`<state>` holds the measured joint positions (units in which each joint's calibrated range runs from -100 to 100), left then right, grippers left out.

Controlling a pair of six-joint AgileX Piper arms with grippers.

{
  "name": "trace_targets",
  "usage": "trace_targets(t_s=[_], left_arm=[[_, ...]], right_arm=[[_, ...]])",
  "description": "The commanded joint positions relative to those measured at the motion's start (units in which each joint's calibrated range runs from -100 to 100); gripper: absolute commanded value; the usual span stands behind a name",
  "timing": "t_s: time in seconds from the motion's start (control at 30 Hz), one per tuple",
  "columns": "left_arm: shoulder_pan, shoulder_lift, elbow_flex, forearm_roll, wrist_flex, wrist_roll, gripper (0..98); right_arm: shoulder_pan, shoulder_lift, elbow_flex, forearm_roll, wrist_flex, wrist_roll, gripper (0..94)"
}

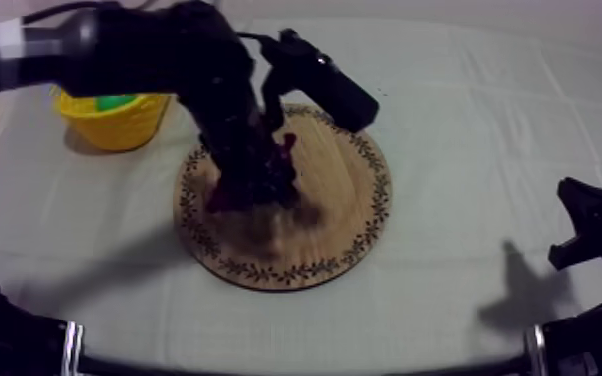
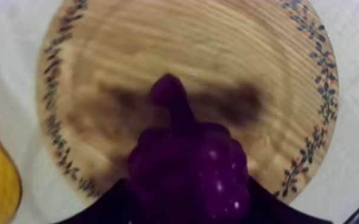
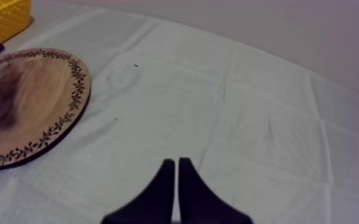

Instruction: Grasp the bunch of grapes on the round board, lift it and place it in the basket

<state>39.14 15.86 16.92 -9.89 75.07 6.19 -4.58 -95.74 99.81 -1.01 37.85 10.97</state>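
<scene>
The left gripper (image 1: pixel 257 180) was closed round the bunch of grapes (image 2: pixel 188 170), holding it just above the wooden board (image 1: pixel 350 225), well inside the patterned rim. The yellow basket (image 1: pixel 115 125) stood near that gripper, just past the board's edge. The right gripper (image 3: pixel 177 179), its fingers pressed together, had open cloth (image 3: pixel 247 107) ahead.

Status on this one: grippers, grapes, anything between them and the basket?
Left gripper shut on grapes, over board. Right gripper shut, idle over cloth. Way to basket looks open; green item inside it.
</scene>
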Motion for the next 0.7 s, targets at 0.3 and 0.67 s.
trace_targets(t_s=[0.3, 0.67], left_arm=[[-10.22, -22.72, 2.68, -4.74, 0.99, -0.26, 61.4], [-22.07, -22.7, 0.55, -10.31, -13.71, 0.63, 59.7]], right_arm=[[-0.02, -0.01, -0.03, 0.01, -0.03, -0.02, 0.4], [-0.02, -0.01, -0.03, 0.01, -0.03, -0.01, 0.4]])
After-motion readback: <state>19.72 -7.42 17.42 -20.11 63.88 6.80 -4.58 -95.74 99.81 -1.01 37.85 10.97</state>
